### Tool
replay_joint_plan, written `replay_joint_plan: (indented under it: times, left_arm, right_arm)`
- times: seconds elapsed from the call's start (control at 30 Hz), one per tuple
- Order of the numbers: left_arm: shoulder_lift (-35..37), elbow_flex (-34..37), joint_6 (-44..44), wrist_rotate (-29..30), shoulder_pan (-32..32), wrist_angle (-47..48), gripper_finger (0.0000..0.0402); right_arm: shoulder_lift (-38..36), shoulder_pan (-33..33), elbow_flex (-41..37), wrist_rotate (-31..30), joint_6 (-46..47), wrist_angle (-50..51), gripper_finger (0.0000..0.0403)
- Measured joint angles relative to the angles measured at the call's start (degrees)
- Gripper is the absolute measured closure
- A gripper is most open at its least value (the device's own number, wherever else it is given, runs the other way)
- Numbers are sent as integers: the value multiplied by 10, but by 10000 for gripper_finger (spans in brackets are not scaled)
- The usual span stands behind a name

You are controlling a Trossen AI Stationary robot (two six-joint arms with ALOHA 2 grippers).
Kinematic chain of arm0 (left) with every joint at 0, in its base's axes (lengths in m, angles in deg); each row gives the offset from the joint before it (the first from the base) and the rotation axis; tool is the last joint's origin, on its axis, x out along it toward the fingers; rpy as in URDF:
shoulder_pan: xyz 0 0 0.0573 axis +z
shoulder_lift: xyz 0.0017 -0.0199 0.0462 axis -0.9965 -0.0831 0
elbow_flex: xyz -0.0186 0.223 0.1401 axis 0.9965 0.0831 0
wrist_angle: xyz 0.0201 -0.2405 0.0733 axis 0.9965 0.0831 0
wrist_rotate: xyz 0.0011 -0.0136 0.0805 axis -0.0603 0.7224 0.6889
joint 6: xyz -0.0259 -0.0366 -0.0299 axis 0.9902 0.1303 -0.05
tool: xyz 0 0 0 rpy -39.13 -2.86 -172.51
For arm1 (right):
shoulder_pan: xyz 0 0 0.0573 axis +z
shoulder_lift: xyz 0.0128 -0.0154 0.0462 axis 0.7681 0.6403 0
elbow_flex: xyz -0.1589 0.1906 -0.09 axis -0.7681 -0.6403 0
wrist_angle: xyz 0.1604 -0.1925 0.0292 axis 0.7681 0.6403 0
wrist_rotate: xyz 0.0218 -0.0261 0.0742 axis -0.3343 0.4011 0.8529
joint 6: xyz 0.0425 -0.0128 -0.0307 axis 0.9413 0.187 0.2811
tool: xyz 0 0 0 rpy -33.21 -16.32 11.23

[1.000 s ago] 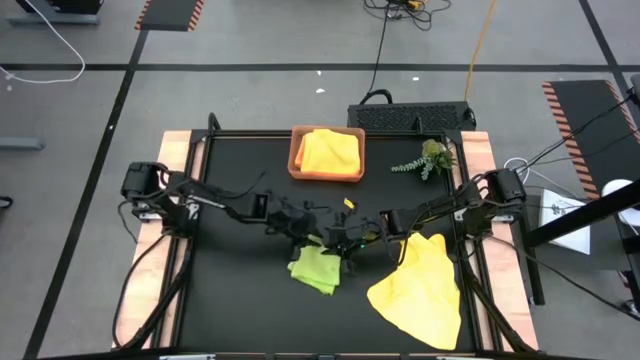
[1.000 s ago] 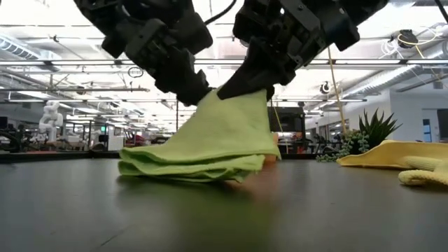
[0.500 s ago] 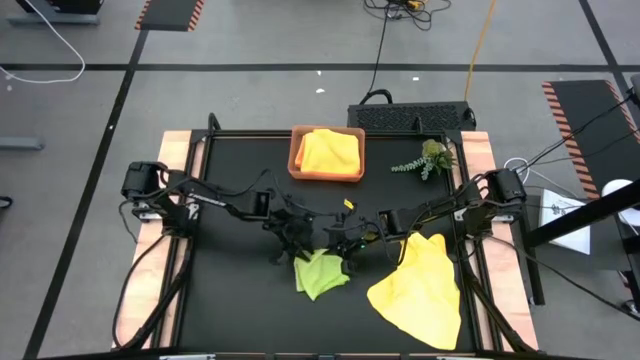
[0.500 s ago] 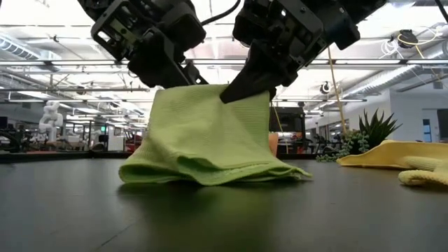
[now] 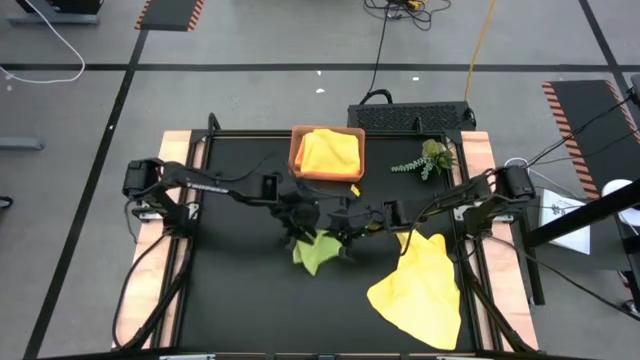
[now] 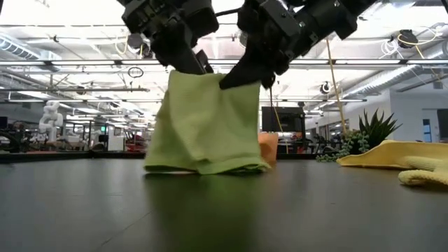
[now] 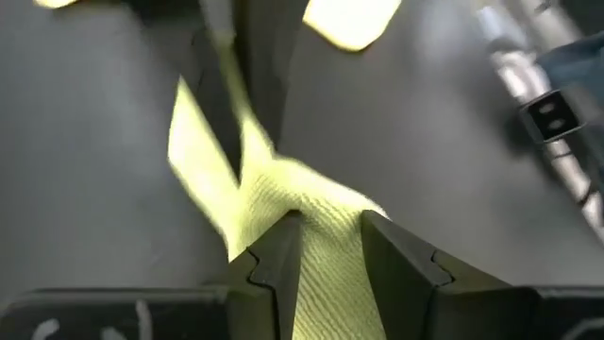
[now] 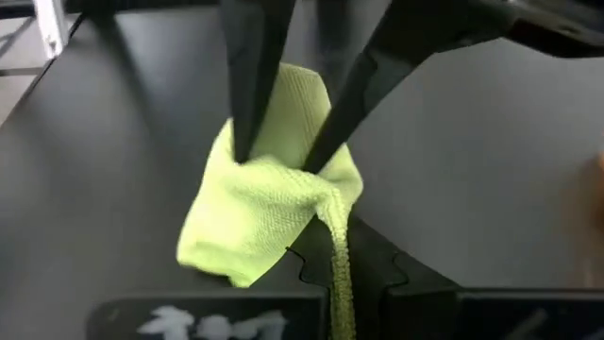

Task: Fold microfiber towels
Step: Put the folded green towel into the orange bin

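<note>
A lime green microfiber towel [image 6: 206, 119] hangs near the table's middle, with its lower end on the black table [image 6: 84, 203]. My left gripper [image 6: 189, 68] is shut on its upper left corner and my right gripper [image 6: 241, 78] on its upper right corner. The high view shows both grippers close together over the towel [image 5: 314, 250]. A yellow towel [image 5: 415, 290] lies spread at the near right. Another yellow towel [image 5: 328, 150] lies in the orange tray [image 5: 296, 160] at the far edge. My left gripper pinches the green towel's bunched upper edge [image 7: 330, 241] between its two fingers, slanting down from the table's left. The towel hangs below them, its lower end [image 6: 175, 166] on the table. My right gripper pinches a thin bunch of the towel's upper edge [image 8: 337, 236] between its two fingers, slanting down from the table's right. The cloth hangs below, and its lower fold [image 6: 238, 166] touches the table.
A small green plant sprig [image 5: 428, 160] lies at the far right, beside the tray. The table has wooden side rails [image 5: 175, 150]. Bare black surface [image 5: 240, 300] lies at the near left.
Both grippers have risen and gone toward the table's far edge, drawing closer together. The green towel has gone from a low folded heap on the table to hanging upright and narrower, with only its lower end still on the table.
</note>
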Motion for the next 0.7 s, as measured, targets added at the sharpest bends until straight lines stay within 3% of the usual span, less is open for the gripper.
replay_joint_plan:
  times: [0.23,0.33,0.43,0.7]
  left_arm:
    - [16,-103,-28,110,13,187,283]
    - [30,-128,-33,156,15,224,284]
    - [58,-126,-30,189,14,254,284]
    - [182,-73,5,284,-7,254,284]
  right_arm:
    - [-54,-56,0,-10,-31,-9,400]
    - [-60,-100,0,-8,-48,-12,400]
    - [-59,-153,0,-3,-52,-12,399]
    - [-54,-283,1,93,-13,-66,399]
